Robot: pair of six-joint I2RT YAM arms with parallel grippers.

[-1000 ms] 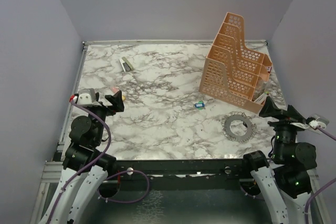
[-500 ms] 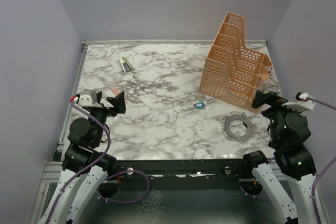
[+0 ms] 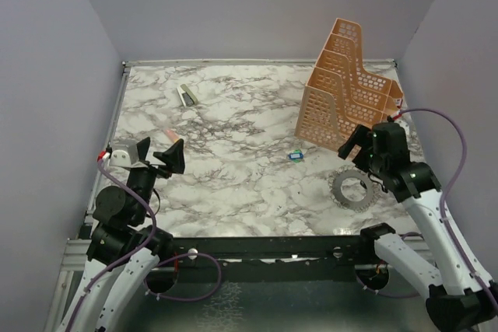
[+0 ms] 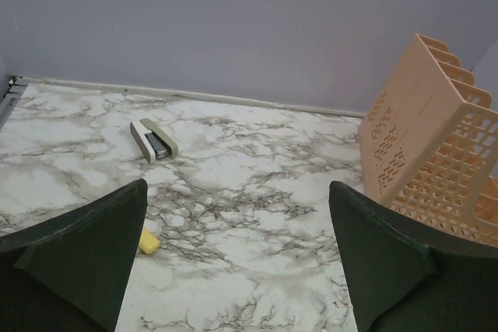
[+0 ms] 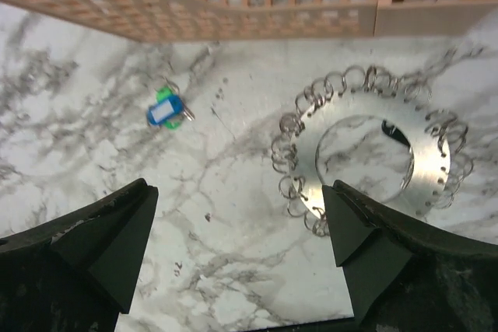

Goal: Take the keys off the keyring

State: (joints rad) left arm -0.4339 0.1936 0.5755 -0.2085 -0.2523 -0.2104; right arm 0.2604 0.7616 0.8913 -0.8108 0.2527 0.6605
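The keyring (image 3: pixel 352 187) lies flat on the marble near the front right. In the right wrist view it is a silvery ring plate (image 5: pixel 426 178) with a wide hole. The keys (image 5: pixel 291 167), small silvery loop-like pieces, fringe its rim. My right gripper (image 3: pixel 356 145) hangs just above and behind the keyring, pointing down. Seen from its own wrist, the right gripper (image 5: pixel 239 192) is open over bare marble, and the keyring's near edge runs under the right finger. My left gripper (image 3: pixel 159 153) is open at the front left, far from the keyring; the left wrist view shows the left gripper (image 4: pixel 237 186) with nothing between its fingers.
A blue-green tag (image 3: pixel 295 155) lies left of the keyring, small in the right wrist view as the tag (image 5: pixel 167 109). An orange file rack (image 3: pixel 350 91) stands close behind the right gripper. A stapler (image 3: pixel 185 95) lies at the back left, and a yellow piece (image 4: pixel 149 242) sits by the left finger.
The right arm has swung in from the table's right edge and tipped down over the keyring. The left gripper has risen a little. Both stay open.
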